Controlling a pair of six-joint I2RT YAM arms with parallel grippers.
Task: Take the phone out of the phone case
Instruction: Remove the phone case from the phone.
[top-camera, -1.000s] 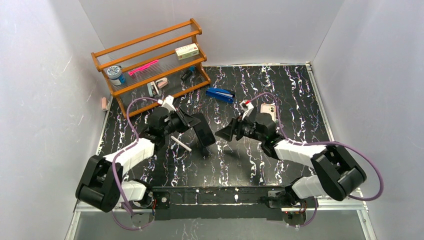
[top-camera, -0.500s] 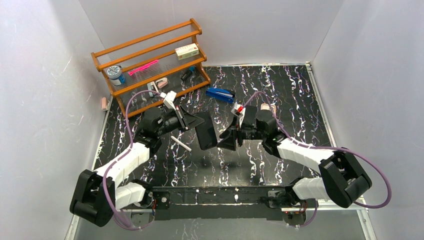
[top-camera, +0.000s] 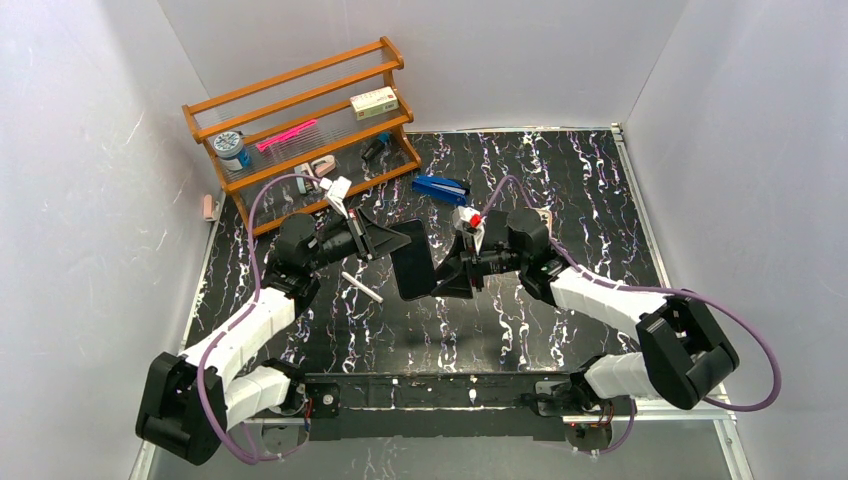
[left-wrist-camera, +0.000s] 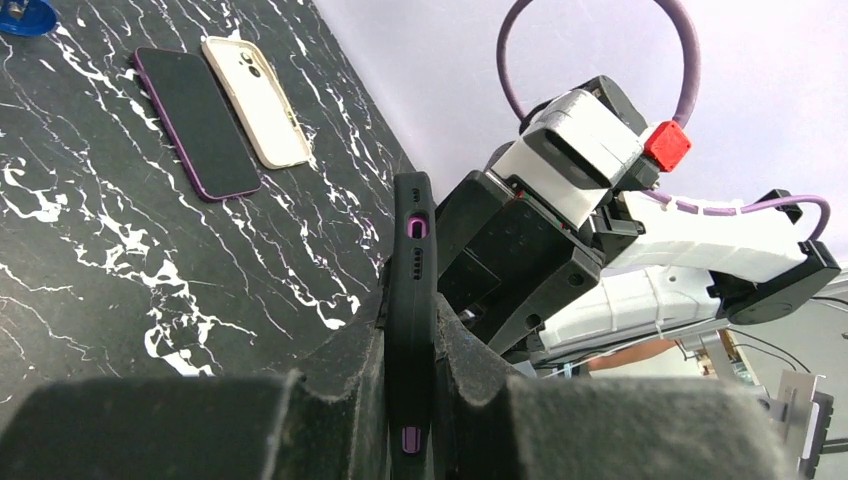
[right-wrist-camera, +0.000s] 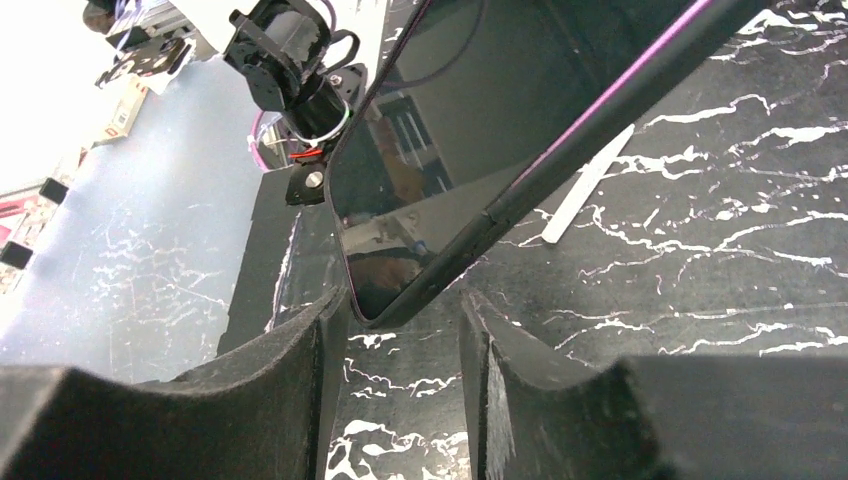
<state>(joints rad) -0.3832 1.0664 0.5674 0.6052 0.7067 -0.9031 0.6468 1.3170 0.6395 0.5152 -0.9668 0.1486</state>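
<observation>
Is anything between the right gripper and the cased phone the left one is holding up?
Nothing visible. The left gripper clamps the cased phone off the table, and the phone's free corner sits right at the mouth of the open right gripper.

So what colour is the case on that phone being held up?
The case is black; purple shows through its cutouts. Clearest in the left wrist view.

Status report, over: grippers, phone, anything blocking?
Left gripper shut on the cased phone, held above the table. Right gripper open, astride one corner. Phone not yet out. Nothing in the way.
</observation>
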